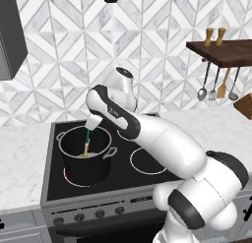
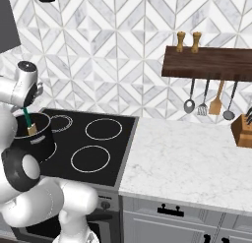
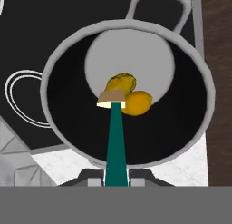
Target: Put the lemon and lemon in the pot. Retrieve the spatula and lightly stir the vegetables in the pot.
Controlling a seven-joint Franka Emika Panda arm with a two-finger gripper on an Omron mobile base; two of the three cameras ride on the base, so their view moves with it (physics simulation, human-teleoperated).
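Observation:
The black pot (image 1: 86, 171) stands on the front left burner of the stove. Both lemons (image 3: 121, 82) (image 3: 138, 103) lie touching each other on its grey bottom. My gripper (image 1: 92, 124) hangs just above the pot's mouth, shut on the green handle of the spatula (image 1: 87, 136). The spatula (image 3: 116, 137) points down into the pot (image 3: 131, 24), and its tan blade (image 3: 111, 99) rests against the lemons. From the right base view the gripper (image 2: 24, 108) holds the spatula (image 2: 29, 121) over the pot (image 2: 38, 147).
The black cooktop (image 2: 106, 151) has free burners right of the pot. A marble counter (image 2: 187, 158) runs to the right. A wooden shelf (image 2: 211, 62) carries two shakers, with ladles and a wooden utensil (image 2: 215, 103) hanging below. A knife block (image 2: 243, 129) stands at far right.

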